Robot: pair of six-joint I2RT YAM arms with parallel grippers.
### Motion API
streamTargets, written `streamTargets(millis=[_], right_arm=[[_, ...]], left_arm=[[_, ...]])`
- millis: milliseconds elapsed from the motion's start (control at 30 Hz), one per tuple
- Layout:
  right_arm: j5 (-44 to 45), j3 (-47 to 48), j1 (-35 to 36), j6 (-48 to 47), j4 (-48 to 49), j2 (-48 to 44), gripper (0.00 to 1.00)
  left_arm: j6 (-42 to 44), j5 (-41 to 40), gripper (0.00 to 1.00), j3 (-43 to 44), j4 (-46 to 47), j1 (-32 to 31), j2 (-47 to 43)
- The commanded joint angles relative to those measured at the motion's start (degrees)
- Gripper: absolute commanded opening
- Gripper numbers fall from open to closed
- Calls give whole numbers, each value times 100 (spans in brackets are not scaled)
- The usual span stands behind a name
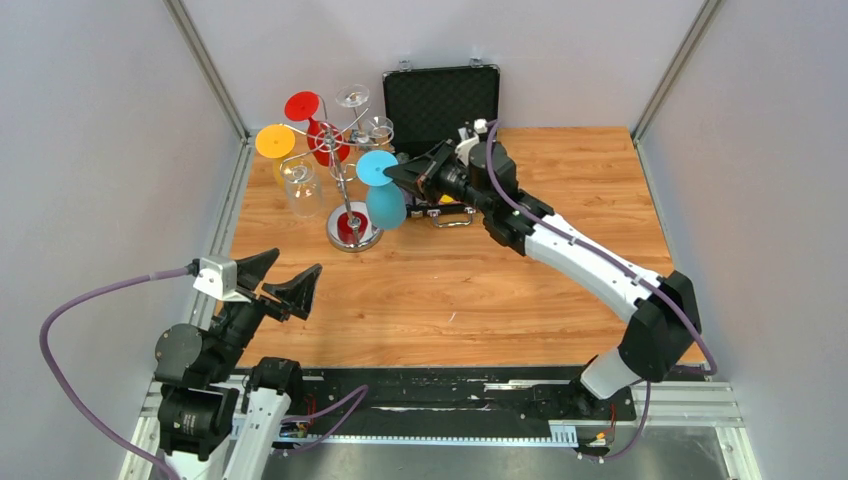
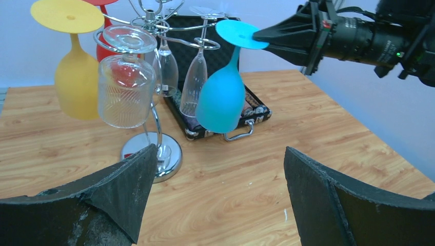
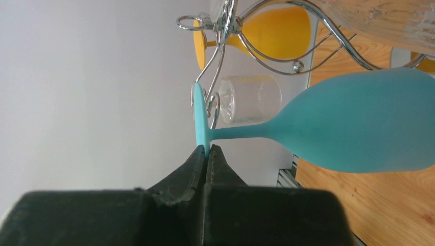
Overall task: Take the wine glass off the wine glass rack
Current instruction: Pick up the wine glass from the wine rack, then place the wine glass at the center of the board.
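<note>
Blue wine glass (image 1: 385, 205) held upside down just off rack (image 1: 338, 240), table's far-left corner. Right gripper (image 1: 392, 172) pinches foot (image 1: 374, 167) rim. Left gripper (image 1: 298, 262) wide, empty. Glass light, brittle, slick; stem likely safer hold.

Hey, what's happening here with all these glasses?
A two-armed robot is taking a glass off the rack. The right arm has its jaws shut on the foot of the blue glass, which hangs upside down and tilted beside the tip of one wire arm, already clear of it. The left arm sits back near its base, jaws open and empty.
</note>
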Motion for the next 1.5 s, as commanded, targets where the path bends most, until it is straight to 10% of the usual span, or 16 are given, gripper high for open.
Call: streamTargets(millis=[0,667,1000,1467], right_arm=[[40,-510,-25,178,575,-751,0],[-1144,-2214,-60,-2775,32,-3240,0],[-1603,-2573,-26,-4651,-712,-4167,0],[-1424,-2806,1315,-6939,-766,-4341,0]], left_arm=[[-27,-141,100,256,-121,19,170],[-889,1526,100,1336,-1011,18,1535],[-2391,3418,100,750,275,21,2205],[-3756,3759,100,222,1159,-235,2340]])
